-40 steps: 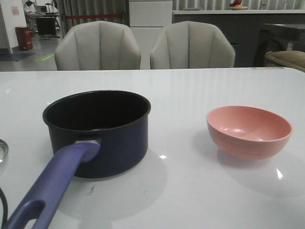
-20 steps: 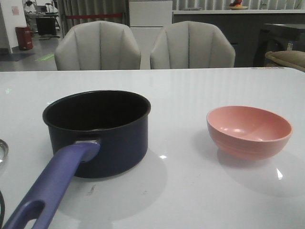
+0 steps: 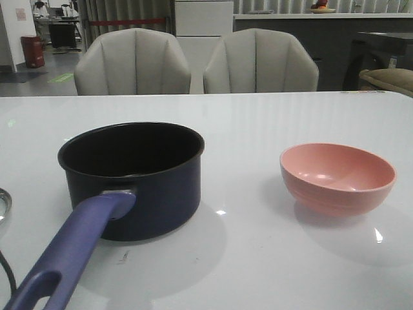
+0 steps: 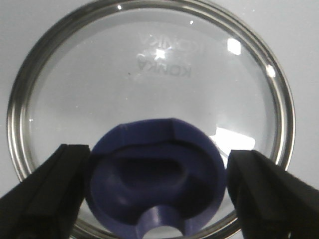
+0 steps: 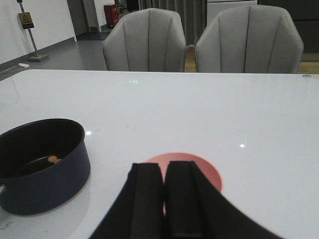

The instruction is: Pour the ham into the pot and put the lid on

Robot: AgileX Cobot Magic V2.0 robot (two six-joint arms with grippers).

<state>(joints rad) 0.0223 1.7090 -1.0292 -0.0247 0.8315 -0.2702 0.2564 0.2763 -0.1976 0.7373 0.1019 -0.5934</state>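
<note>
The dark navy pot point(image 3: 132, 177) stands left of centre on the white table, its purple-blue handle point(image 3: 77, 248) pointing toward me. A few orange-pink ham chunks point(image 5: 52, 160) lie inside the pot point(image 5: 45, 184). The glass lid point(image 4: 149, 74) lies flat on the table; only a sliver of its rim point(image 3: 4, 201) shows at the left edge of the front view. My left gripper point(image 4: 157, 191) is open, its fingers point(image 4: 50, 194) close on either side of the lid's purple-blue knob point(image 4: 154, 174). My right gripper point(image 5: 164, 174) is shut and empty, on the near side of the pink bowl point(image 5: 204, 172).
The pink bowl point(image 3: 337, 177) stands empty on the right of the table. Two grey chairs point(image 3: 132, 61) stand behind the table's far edge. A dark cable point(image 3: 6, 274) shows at the bottom left corner. Neither gripper shows in the front view.
The dark cable at the bottom left corner of the front view has shifted slightly. The pot and the pink bowl have not moved.
</note>
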